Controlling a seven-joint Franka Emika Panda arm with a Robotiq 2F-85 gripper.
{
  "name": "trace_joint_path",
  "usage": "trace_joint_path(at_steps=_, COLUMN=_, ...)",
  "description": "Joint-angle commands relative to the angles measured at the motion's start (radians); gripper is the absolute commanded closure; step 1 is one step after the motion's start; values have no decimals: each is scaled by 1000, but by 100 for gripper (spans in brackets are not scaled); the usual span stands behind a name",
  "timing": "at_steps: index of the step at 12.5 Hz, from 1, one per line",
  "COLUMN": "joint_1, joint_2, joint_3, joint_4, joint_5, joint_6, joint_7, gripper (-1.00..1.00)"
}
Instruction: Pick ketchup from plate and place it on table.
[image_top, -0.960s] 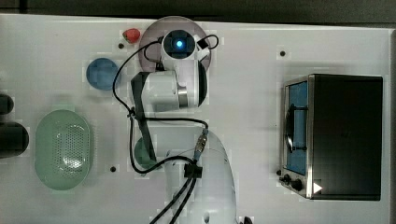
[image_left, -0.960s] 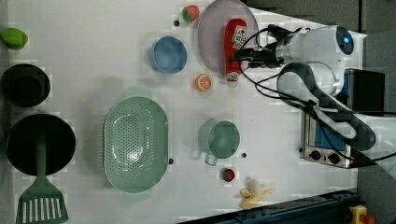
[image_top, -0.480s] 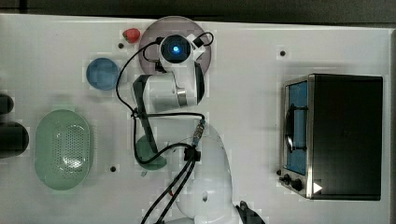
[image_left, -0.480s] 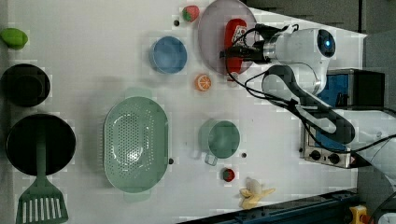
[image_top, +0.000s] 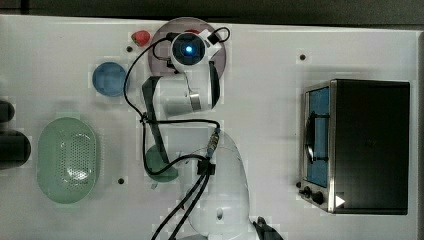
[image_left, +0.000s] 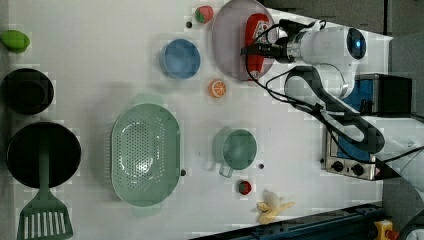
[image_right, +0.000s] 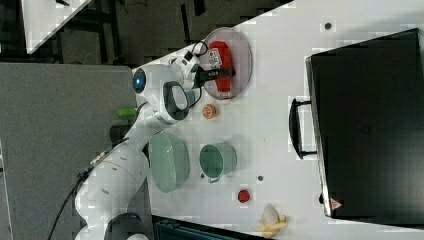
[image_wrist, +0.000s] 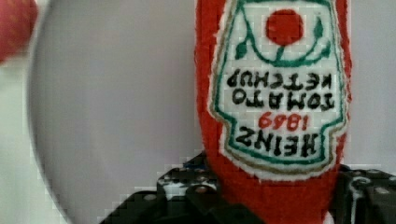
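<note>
The soft red ketchup bottle (image_wrist: 275, 93) lies on the pale lilac round plate (image_left: 227, 45). The black gripper (image_wrist: 275, 198) straddles the bottle's body, fingers (image_wrist: 187, 191) either side. I cannot tell if it grips

bare table (image_left: 125, 60) beside plate (image_left: 227, 55), strawberry (image_left: 203, 13), blue bowl (image_left: 181, 58) close by

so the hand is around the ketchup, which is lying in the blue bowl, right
Not quite. The hand is around the ketchup, but the bottle lies on the plate, not in the blue bowl, which sits apart on the left view's left of the plate. The left view shows this.
</note>
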Motion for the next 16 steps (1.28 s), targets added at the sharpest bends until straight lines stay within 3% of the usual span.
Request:
trace_joint_path(at_steps=1, joint_1=4, joint_2=-36, joint_3=10, joint_4=38, joint_5=-3, joint_6=-7, joint_7=-29, gripper=-21)
trace_joint_path(at_steps=6, joint_1=-13, joint_2=-166, joint_3=10, joint_4=120, joint_5=23, joint_6=-205, joint_7=6, gripper=-21)
trace_joint_path(at_steps=10, joint_1=-69, joint_2=-302, joint_3=9, joint_4=103, joint_5=182, joint_6=-407, joint_7=6, gripper=-21)
trace_joint_path(at_steps=16, joint_1=-142, joint_2=-551, joint_3=-10, joint_4=-209, joint_5=181, joint_6=-418, joint_7=8, gripper=-21)
